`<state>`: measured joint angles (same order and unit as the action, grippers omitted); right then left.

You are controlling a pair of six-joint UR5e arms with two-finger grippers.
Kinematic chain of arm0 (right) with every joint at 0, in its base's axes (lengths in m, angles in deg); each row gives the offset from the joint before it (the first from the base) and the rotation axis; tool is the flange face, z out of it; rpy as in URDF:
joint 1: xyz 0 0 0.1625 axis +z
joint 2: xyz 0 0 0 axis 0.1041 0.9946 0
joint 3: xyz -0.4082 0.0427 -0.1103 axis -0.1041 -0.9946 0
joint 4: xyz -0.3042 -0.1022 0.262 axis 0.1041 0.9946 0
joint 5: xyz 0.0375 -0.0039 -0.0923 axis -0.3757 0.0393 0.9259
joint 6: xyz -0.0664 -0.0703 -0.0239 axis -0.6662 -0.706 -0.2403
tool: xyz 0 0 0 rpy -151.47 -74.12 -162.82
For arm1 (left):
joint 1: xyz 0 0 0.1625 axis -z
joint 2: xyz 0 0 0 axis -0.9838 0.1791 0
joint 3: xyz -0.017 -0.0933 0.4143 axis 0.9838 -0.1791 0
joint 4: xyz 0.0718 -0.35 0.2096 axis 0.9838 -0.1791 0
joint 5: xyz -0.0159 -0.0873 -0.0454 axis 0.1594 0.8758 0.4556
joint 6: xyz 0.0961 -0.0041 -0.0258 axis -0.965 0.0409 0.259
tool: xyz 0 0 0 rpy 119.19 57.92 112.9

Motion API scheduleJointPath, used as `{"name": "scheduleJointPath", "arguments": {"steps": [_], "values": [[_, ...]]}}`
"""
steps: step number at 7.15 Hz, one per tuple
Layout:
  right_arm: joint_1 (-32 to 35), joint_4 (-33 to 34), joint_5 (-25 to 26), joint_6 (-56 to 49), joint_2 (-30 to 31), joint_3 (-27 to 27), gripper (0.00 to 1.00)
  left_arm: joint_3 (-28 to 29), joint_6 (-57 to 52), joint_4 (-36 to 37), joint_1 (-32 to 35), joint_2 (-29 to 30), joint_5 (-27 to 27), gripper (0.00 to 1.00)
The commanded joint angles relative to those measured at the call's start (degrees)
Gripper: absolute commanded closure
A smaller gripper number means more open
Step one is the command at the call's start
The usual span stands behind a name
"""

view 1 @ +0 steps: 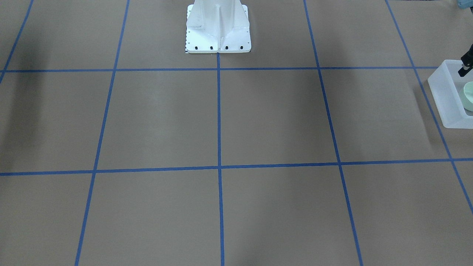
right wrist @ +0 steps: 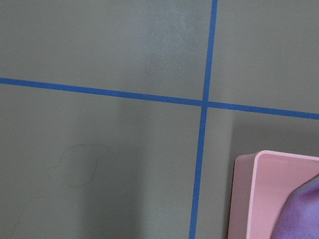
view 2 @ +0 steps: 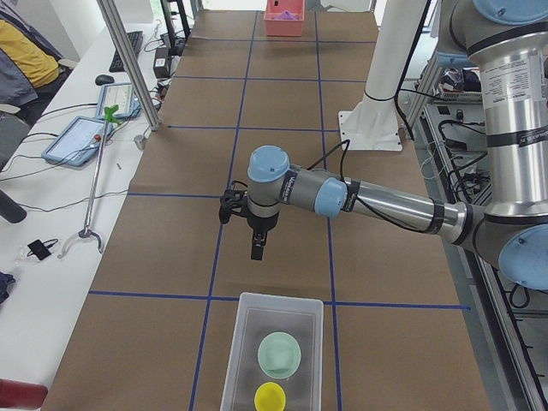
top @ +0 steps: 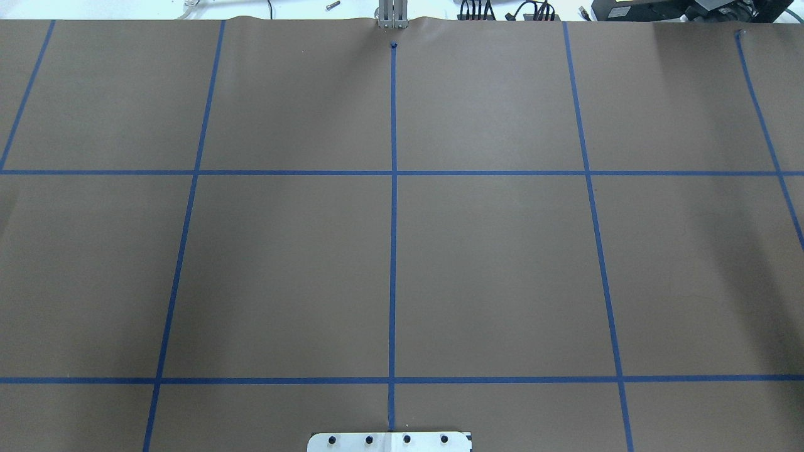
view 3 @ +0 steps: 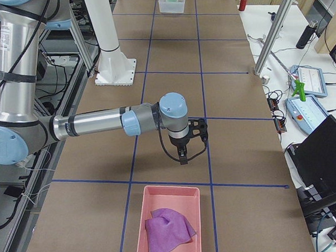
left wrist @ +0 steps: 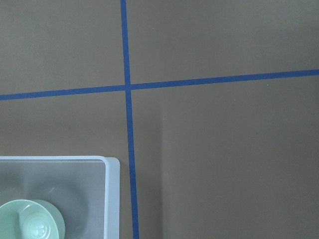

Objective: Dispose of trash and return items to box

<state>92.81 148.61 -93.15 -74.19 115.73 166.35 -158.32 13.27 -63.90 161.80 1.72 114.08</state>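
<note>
The frosted box (view 2: 281, 297) stands at the table's left end, with the mint-green bowl (view 2: 279, 354) and a yellow cup (view 2: 271, 396) inside. The box (view 1: 445, 92) and the bowl (view 1: 469, 95) also show at the front-facing view's right edge. My left gripper (view 2: 257, 247) points down above the table just short of the box; only part of it (view 1: 463, 69) shows in the front-facing view, so I cannot tell if it is open. The left wrist view shows the box corner (left wrist: 113, 194) and bowl (left wrist: 30, 223). My right gripper (view 3: 182, 156) hangs above the table near a pink tray; I cannot tell if it is open.
A pink tray (view 3: 140, 227) holding a crumpled purple cloth (view 3: 168, 227) sits at the table's right end; it also shows in the right wrist view (right wrist: 244, 199). The white robot base (view 1: 218, 29) stands at the table's rear middle. Blue tape lines grid the brown table.
</note>
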Motion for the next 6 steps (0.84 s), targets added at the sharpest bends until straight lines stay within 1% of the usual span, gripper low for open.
{"name": "scheduleJointPath", "arguments": {"steps": [1,2,3,6], "values": [[-0.09,0.21,1.09,-0.01,-0.23,-0.33,0.00,0.76,0.28,-0.70,0.24,0.80,0.05,0.02],[-0.09,0.30,1.09,-0.01,-0.32,-0.33,0.00,1.62,0.19,-0.70,0.50,0.80,-0.64,0.02],[-0.09,0.30,1.01,-0.01,-0.15,-0.33,0.00,2.24,0.28,-0.70,0.50,1.24,-0.13,0.02],[-0.17,0.30,0.92,-0.01,0.12,-0.33,0.00,1.02,0.46,-0.70,0.59,1.15,0.05,0.02]]}}
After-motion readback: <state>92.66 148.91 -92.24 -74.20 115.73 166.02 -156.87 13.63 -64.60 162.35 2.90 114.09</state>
